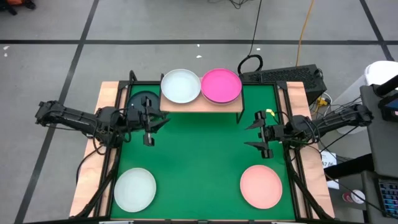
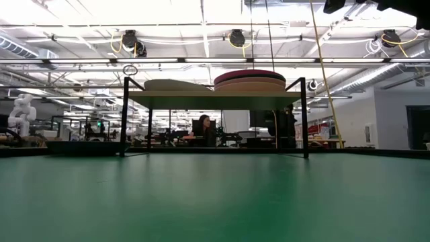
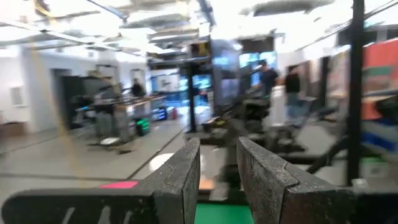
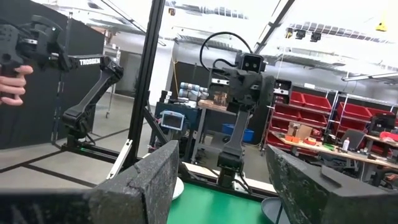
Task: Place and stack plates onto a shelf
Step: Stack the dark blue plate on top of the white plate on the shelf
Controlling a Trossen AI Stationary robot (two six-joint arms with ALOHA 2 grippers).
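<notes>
The green mat (image 1: 199, 162) fills most of the table, and the shelf (image 1: 200, 102) stands at its far edge, beyond and between both sets of jaws. On the shelf are two stacks side by side: a pale mint-white plate (image 1: 180, 85) tops the left one and a bright magenta plate (image 1: 221, 85) the right. From table level the magenta stack (image 2: 250, 79) clearly runs several plates deep; the left one looks lower.

Three plates are not yet up there. A second mint-white plate (image 1: 134, 189) lies on the near side of the left gripper (image 1: 149, 124), well apart from it. A pale pink plate (image 1: 261, 186) lies on the near side of the right gripper (image 1: 261, 133), closer. A dark teal-grey plate (image 1: 140, 99) sits beside the shelf, just beyond the left jaws.

I'd say it is between placements: neither arm carries anything. The left jaws stand partly spread with only a narrow gap, on nothing; the right jaws are about half open, empty.

The next move probably calls for dropping to a plate's rim, perhaps one on the left arm's side, and pinching its edge.
</notes>
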